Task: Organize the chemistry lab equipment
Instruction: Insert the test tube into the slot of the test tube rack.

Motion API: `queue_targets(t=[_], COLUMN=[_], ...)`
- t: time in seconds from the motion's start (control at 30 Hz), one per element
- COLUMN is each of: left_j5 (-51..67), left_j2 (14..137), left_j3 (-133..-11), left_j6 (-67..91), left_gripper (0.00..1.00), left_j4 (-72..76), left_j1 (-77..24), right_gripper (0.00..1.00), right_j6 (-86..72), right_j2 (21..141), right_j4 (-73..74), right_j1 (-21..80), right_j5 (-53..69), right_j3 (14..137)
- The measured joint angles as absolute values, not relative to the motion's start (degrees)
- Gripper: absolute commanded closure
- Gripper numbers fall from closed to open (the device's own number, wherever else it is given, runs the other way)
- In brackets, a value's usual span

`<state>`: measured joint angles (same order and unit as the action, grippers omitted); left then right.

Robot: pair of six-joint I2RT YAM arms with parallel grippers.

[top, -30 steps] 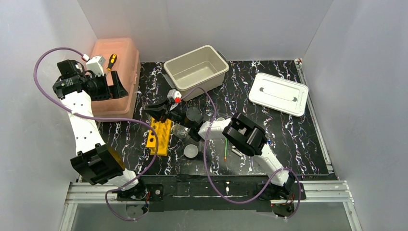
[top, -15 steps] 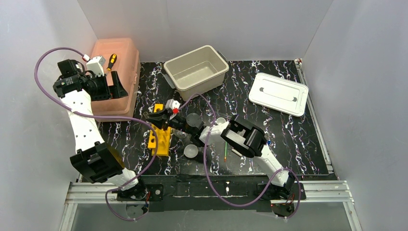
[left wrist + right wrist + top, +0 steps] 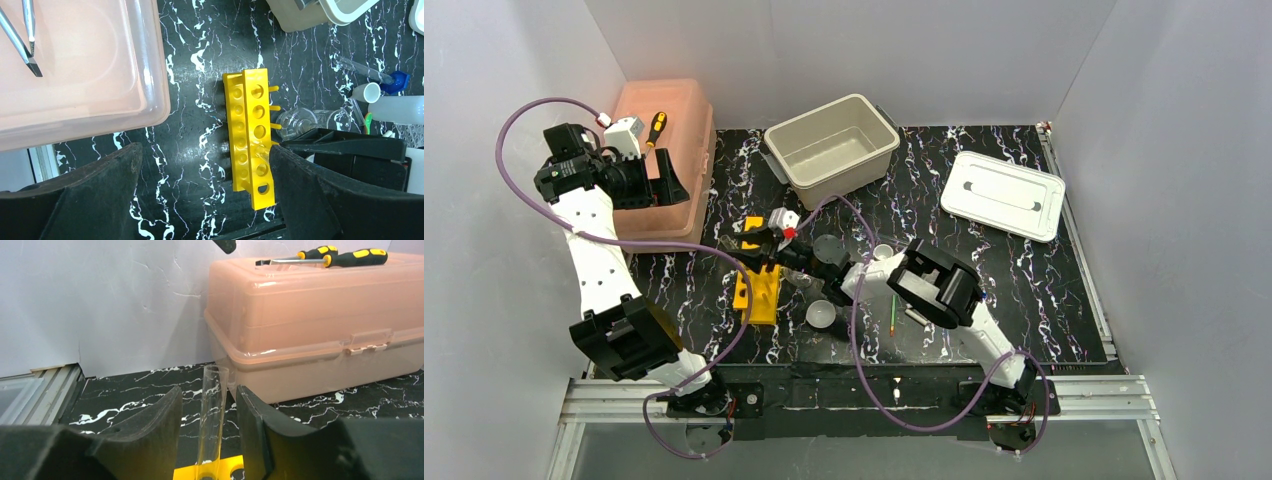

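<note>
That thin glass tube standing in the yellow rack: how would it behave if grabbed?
Probably fragile: the tube is thin clear glass. Likely slippery, its wall smooth and shiny. Standing upright in the yellow rack it seems steady; laid flat, being round, it would likely roll.

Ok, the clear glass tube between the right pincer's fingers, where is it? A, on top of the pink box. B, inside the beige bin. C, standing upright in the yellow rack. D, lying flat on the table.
C: the glass tube stands upright, its lower end set into a hole of the yellow rack.
</note>
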<state>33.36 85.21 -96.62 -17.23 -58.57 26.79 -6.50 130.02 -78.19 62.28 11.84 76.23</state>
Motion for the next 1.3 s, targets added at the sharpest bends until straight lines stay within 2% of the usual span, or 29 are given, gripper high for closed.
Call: queue_targets(t=[0.23, 0.4, 0.53, 0.67, 0.77, 1.07, 1.3], left_j5=[33.41, 33.45, 33.82, 34.68, 35.53, 36.45, 36.88], left_j2=[85.21, 85.21, 85.36, 85.78, 85.86, 85.97, 85.97], left_j3=[-96.62, -96.62, -97.30, -98.74, -98.96, -99.20, -100.64], left_j6=[-17.58, -17.58, -17.39, -17.32, -17.08, -16.14, -14.96], left_gripper=[0.02, 0.02, 0.02, 0.02, 0.02, 0.02, 0.02], left_j4=[-58.57, -58.57, -59.44, -59.92, -60.34, -60.58, -60.40], left_j1=[26.79, 26.79, 26.79, 26.79, 26.79, 26.79, 26.79], right_gripper=[0.33, 0.30, 0.28, 0.29, 0.30, 0.29, 0.31], right_j6=[-4.25, -1.17, 1.96, 4.60, 6.09, 7.77, 8.19], right_j2=[124.44, 119.17, 117.95, 117.84, 117.69, 119.83, 122.89], right_j4=[-68.75, -58.41, -43.42, -25.15, -17.08, -3.22, -0.78], right_j1=[62.28, 62.28, 62.28, 62.28, 62.28, 62.08, 61.67], right_j5=[13.23, 14.41, 15.57, 15.77, 15.70, 15.59, 16.67], right_j3=[76.20, 76.86, 82.85, 91.44, 95.83, 101.71, 107.18])
